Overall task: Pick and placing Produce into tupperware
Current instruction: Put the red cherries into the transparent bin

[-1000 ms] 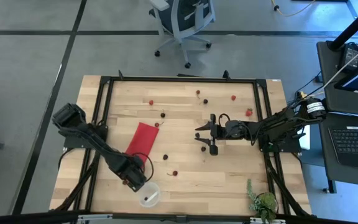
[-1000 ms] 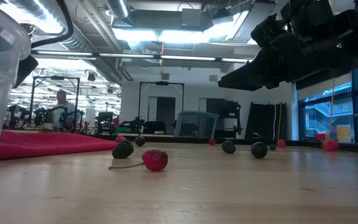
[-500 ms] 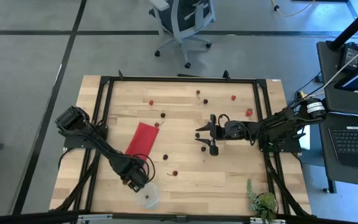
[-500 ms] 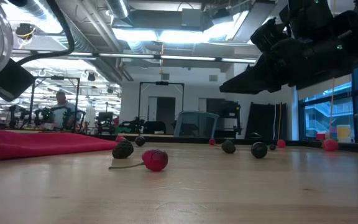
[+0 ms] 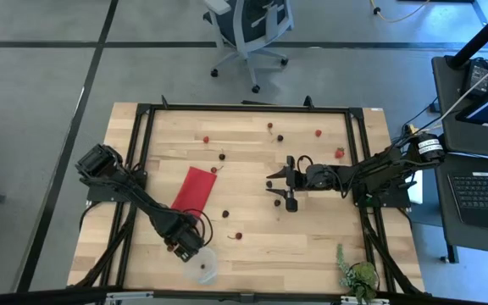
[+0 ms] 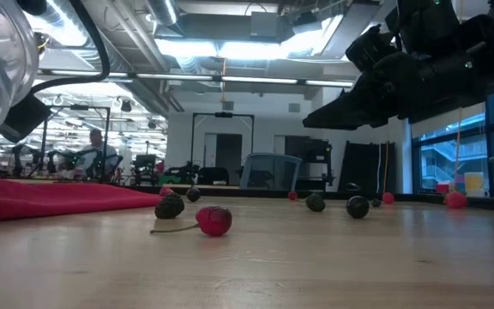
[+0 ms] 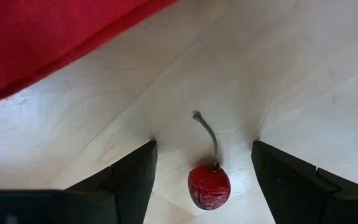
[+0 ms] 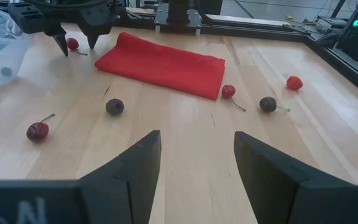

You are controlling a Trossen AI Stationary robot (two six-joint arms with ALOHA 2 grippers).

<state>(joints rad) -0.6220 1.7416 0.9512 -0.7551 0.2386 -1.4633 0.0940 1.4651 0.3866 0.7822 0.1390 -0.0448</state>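
Left hand point(image 7: 204, 165), fingers wide, straddles a wrinkled, seemingly bruised red cherry point(image 7: 209, 186) with thin stem.

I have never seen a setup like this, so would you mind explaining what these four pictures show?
Two dark robot arms work at a wooden table. One camera looks straight down, one sits at table height, and one rides on each wrist. Cherries and berries lie scattered beside a red cloth, with a clear cup near the table's edge. The left gripper stands open with a stemmed cherry between its fingers, not gripped. The right gripper waits open and empty over the middle.
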